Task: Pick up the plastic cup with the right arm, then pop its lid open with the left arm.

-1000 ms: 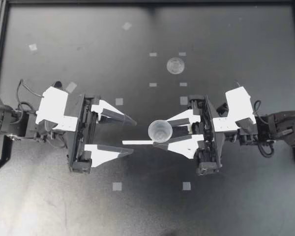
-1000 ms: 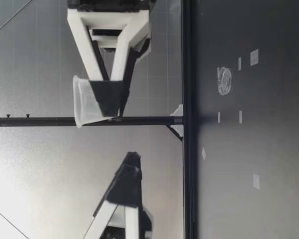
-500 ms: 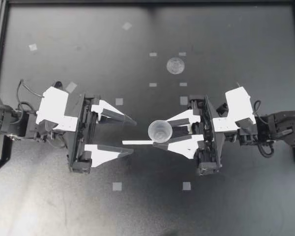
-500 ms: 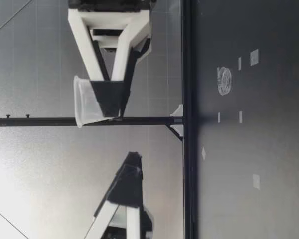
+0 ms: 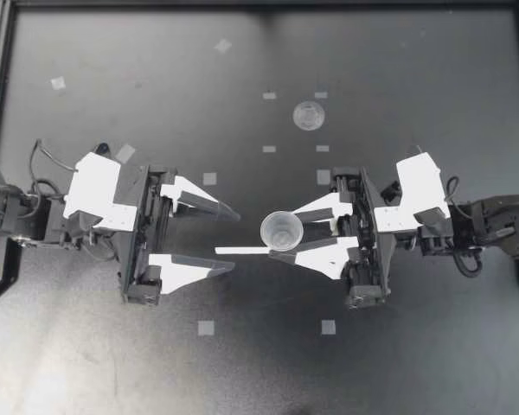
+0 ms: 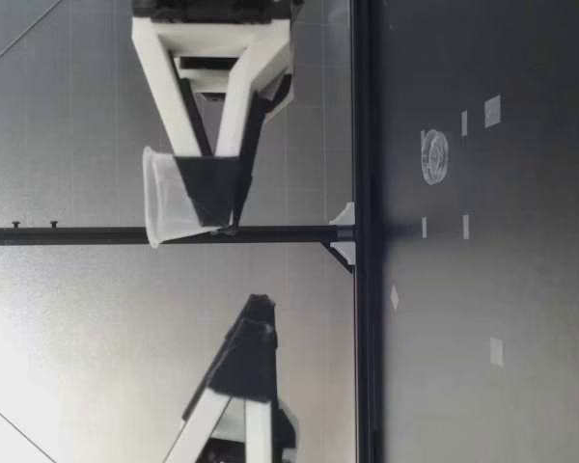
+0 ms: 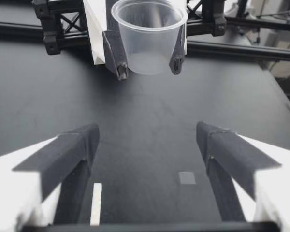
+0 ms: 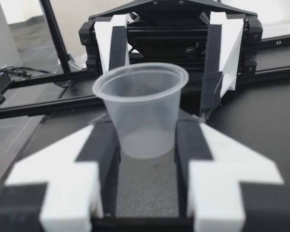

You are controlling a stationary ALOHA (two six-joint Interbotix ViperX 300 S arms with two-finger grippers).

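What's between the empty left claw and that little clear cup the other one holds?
Nothing: the top view shows only air between my left gripper and the cup, with a white tape strip on the table below.

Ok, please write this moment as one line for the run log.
right gripper: shut on cup, upright, above table | left gripper: open, empty, facing cup | clear lid: flat on table

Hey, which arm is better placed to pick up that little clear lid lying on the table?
Left, probably. My left gripper is open and empty, while my right gripper is shut on the cup, held above the table. The lid lies nearer the right one, though.
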